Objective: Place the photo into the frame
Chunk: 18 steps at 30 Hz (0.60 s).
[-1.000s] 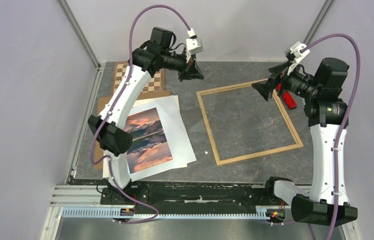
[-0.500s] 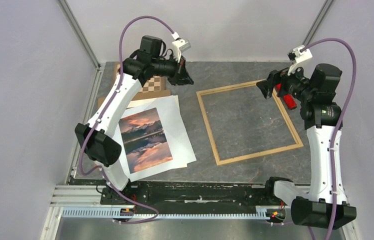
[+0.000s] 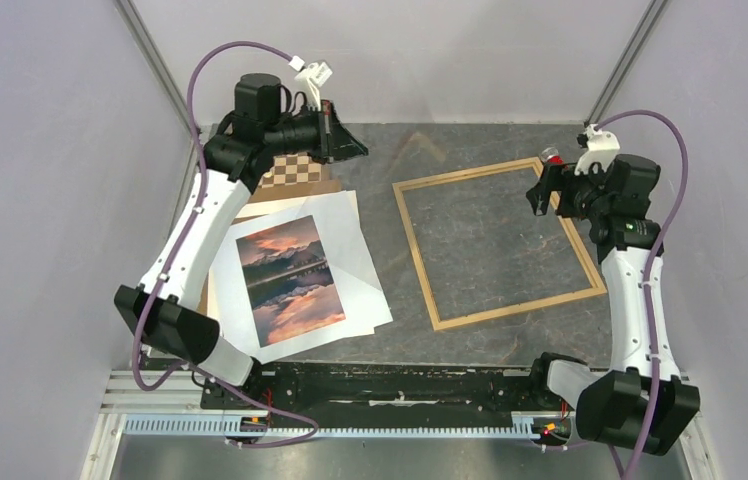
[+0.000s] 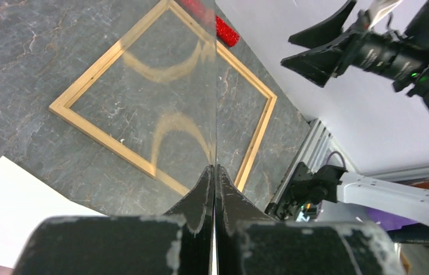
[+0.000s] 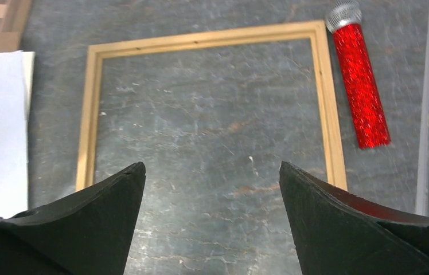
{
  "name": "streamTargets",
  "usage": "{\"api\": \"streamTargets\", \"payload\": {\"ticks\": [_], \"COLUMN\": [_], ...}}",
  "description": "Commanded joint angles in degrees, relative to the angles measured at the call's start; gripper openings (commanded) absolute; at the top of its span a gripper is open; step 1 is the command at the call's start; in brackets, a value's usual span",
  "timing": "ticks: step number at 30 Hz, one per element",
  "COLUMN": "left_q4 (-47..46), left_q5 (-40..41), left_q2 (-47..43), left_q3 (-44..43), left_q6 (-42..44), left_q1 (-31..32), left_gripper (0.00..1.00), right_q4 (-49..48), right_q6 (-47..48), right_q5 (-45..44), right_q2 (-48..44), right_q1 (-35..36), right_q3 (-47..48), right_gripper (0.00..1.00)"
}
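Left tool (image 3: 355,148) shifted toward 9 o'clock, clenched on clear sheet (image 4: 172,86); right tool (image 5: 212,166) released near frame's (image 5: 201,39) 1 o'clock corner.

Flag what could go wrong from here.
Sunset-lake photo print lies on loose white paper sheets; a pick may drag them too.
Red glitter cylinder lies just outside the light wooden frame; the open right gripper could knock it.
Left gripper pinches what looks like a clear pane; it could slip.

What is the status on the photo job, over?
Left gripper shut on clear sheet; right gripper open, empty. Photo on white sheets, outside frame. Red tube beside frame, outside it.
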State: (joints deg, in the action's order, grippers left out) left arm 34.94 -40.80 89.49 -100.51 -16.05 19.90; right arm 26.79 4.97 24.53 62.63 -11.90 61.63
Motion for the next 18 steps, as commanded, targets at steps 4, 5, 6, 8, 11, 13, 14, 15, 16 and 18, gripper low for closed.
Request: {"api": "streamTargets", "payload": {"ticks": [4, 5, 6, 8, 11, 13, 14, 15, 16, 18], "left_q4": [-12.68, -13.60, -14.15, -15.04, -15.73, -16.38, -16.96, -17.79, -18.37, -18.77], "left_q5": [-1.07, -1.65, -2.07, -1.99, -1.14, -1.57, -1.78, -1.92, -2.03, -2.01], "left_q2": [-6.91, -7.26, -7.42, -7.94, -8.31, -8.62, -8.82, -9.14, -9.47, -9.86], "left_q3": [7.91, 9.00, 9.66, 11.37, 14.00, 15.59, 16.52, 17.17, 17.69, 17.81], "left_q6": [-16.06, -16.96, -17.70, -17.95, -17.35, -17.77, -18.32, -19.01, -19.50, -20.29], "left_q1": [-4.47, -4.84, -4.98, -4.96, -5.04, -5.26, -5.39, -5.46, -5.56, -5.73], "left_gripper": [0.02, 0.02, 0.02, 0.02, 0.02, 0.02, 0.02, 0.02, 0.02, 0.02], "right_q4": [-3.60, -4.04, -4.59, -5.66, -6.98, -7.94, -8.36, -8.66, -8.87, -9.02], "right_q6": [3.66, 4.41, 4.97, 5.57, 6.07, 6.61, 6.83, 7.17, 7.53, 8.45], "right_q5": [-2.33, -3.06, -3.92, -4.17, -4.99, -6.07, -6.43, -6.74, -7.10, -8.28], "right_q2": [3.83, 4.45, 5.15, 6.23, 7.45, 8.17, 8.61, 9.12, 9.65, 10.98], "right_q1": [-4.20, -4.28, -4.36, -4.54, -4.54, -4.71, -4.93, -5.10, -5.23, -5.71], "right_q3": [-4.01, -4.87, -5.61, -7.05, -8.52, -9.34, -9.73, -9.93, -9.87, -9.60], "right_gripper": [0.89, 0.89, 0.88, 0.88, 0.87, 0.86, 0.86, 0.86, 0.86, 0.87]}}
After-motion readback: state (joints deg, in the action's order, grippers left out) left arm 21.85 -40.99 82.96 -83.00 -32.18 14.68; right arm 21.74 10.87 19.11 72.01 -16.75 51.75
